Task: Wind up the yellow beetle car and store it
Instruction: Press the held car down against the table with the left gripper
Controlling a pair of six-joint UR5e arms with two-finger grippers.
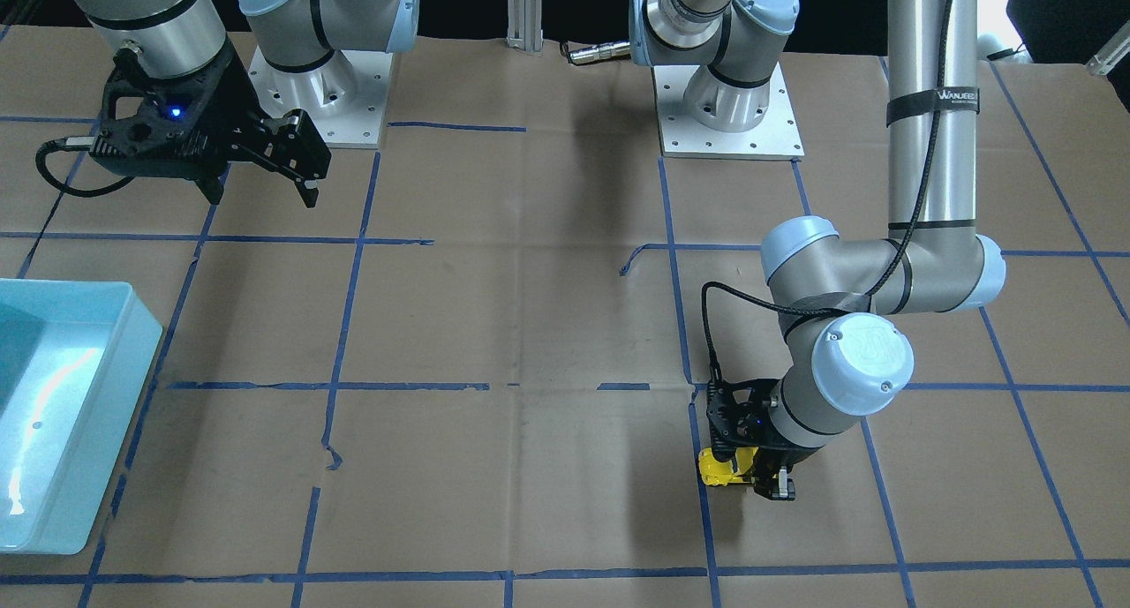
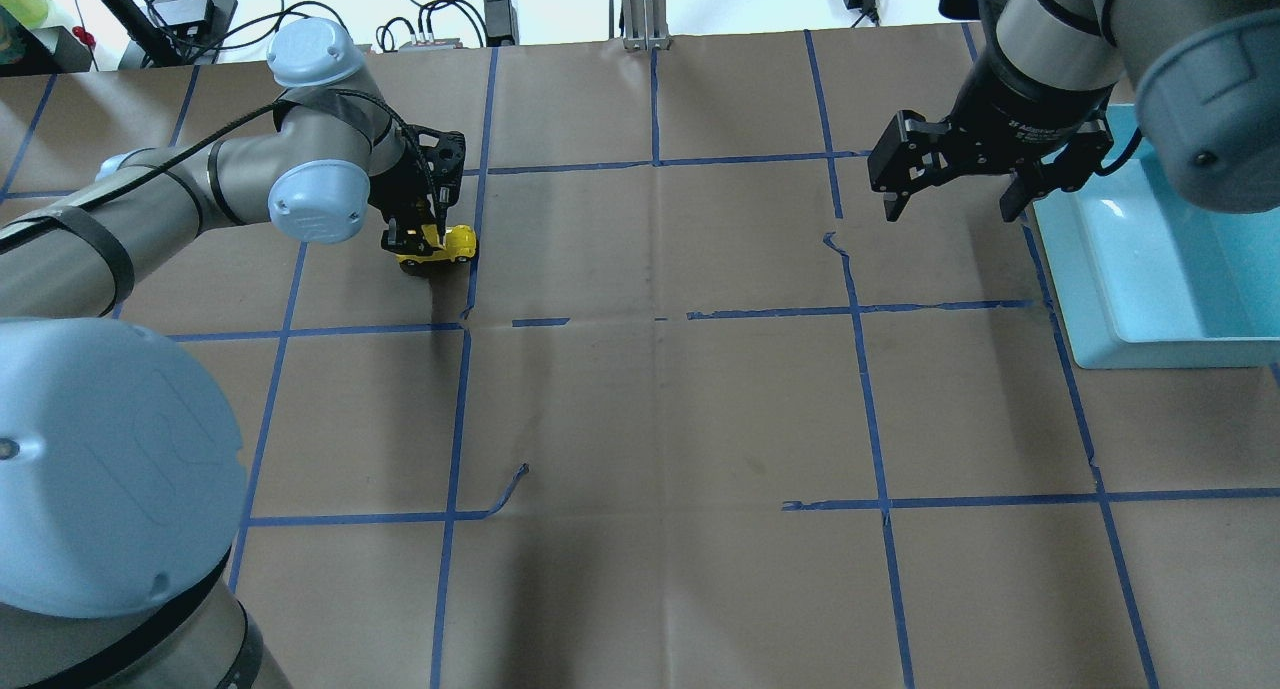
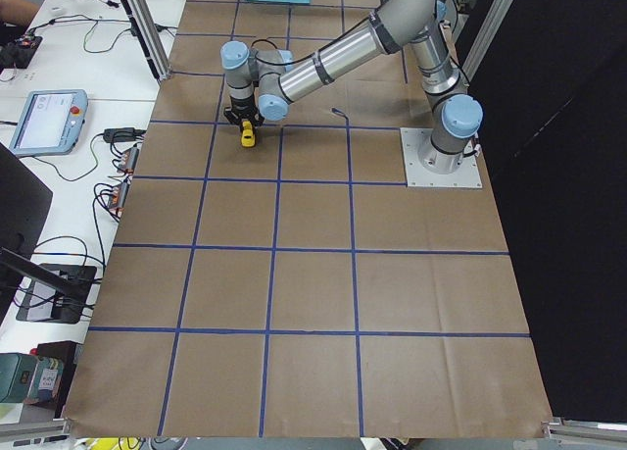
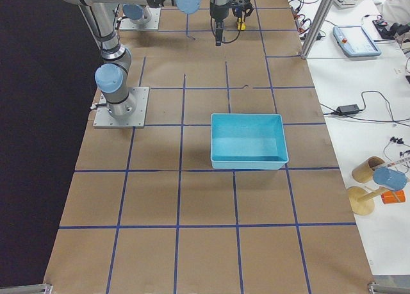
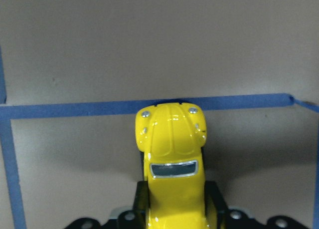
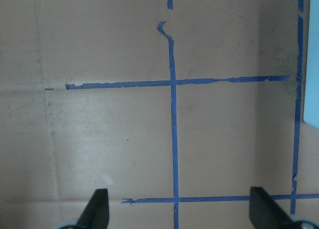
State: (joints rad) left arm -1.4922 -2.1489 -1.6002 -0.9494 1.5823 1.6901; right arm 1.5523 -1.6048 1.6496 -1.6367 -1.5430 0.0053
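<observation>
The yellow beetle car [image 2: 447, 244] is at table level on the brown paper, at the robot's far left, by a blue tape line. My left gripper [image 2: 420, 247] is shut on its rear half from above. In the left wrist view the car [image 5: 172, 154] points away from the camera, its nose at the tape, with a finger on each side. It also shows in the front view [image 1: 722, 467] under the left gripper [image 1: 752, 480]. My right gripper [image 2: 950, 207] is open and empty, hovering above the table near the tray; its fingertips [image 6: 97, 209] stand wide apart.
A light blue tray [image 2: 1120, 299] stands at the table's right side, also seen in the front view [image 1: 106, 414] and the right side view [image 4: 246, 159]. Blue tape lines divide the brown paper into squares; some tape ends curl up [image 2: 510, 489].
</observation>
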